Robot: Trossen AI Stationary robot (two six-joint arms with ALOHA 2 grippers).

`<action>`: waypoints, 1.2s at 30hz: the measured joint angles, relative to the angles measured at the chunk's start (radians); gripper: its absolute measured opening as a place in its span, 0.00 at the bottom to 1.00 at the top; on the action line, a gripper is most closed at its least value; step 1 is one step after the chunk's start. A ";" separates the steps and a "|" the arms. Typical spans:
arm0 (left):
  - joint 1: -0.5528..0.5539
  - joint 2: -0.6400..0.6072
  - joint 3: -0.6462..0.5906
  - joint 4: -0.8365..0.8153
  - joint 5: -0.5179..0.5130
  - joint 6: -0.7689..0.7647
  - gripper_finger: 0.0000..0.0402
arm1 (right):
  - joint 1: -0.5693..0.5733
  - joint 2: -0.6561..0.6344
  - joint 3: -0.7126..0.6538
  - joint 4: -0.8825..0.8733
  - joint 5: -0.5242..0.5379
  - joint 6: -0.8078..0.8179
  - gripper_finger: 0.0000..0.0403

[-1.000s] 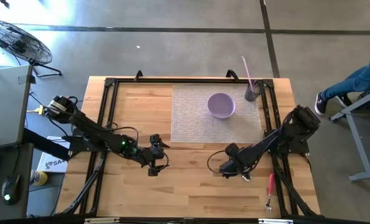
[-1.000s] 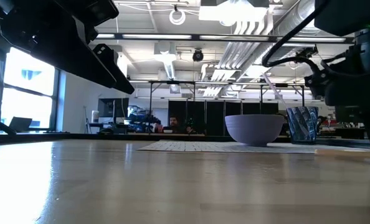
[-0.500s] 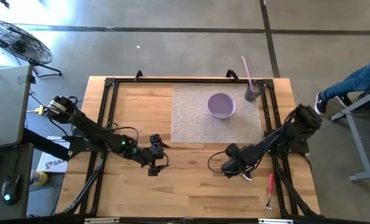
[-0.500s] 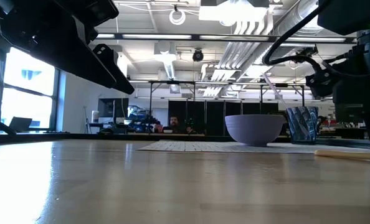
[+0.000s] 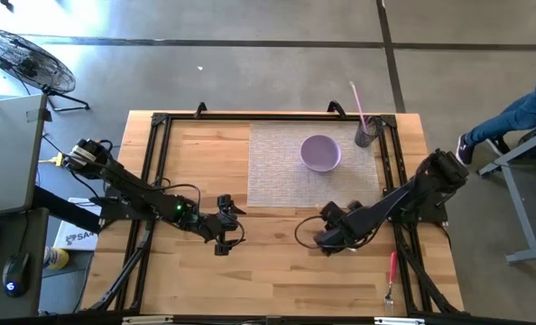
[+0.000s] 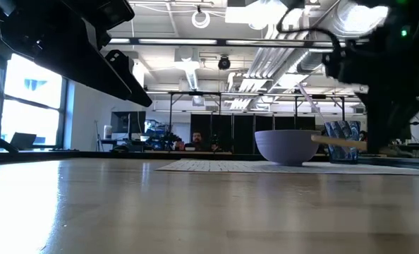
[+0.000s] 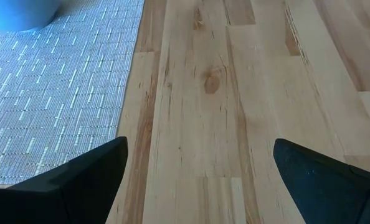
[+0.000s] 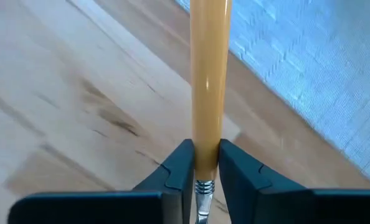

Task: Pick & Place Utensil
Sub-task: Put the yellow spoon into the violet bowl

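Yellow handle: we see the yellow-handled metal utensil (image 8: 208, 93) pinched by the right tool (image 8: 203, 163).
Change: it has come up off the wooden tabletop (image 5: 277, 271), seemingly level.
Meaning: pick done; carry to lilac bowl (image 5: 320, 153) remains.
Left tool (image 5: 225, 226): spread, idle.

I count two tools of mine: the left tool (image 5: 225, 226) and the right tool (image 5: 329, 236). On the surface (image 5: 196, 171) sits one woven mat (image 5: 281, 171), one purple bowl (image 5: 320, 153), one cup (image 5: 366, 134) with one pink straw (image 5: 356, 101). Utensils: two, one yellow-handled utensil (image 8: 208, 81) and one red-handled utensil (image 5: 392, 271).
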 joint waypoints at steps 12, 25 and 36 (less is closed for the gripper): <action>0.000 0.000 0.000 -0.001 0.000 0.000 0.99 | -0.216 -0.092 0.182 -0.015 0.377 -0.304 0.10; 0.000 0.000 0.000 0.000 0.000 0.000 0.99 | -0.609 -0.096 0.185 0.368 0.516 -0.831 0.05; 0.000 0.000 0.000 -0.001 0.000 0.000 0.99 | -0.767 -0.087 0.082 0.459 0.406 -0.929 0.05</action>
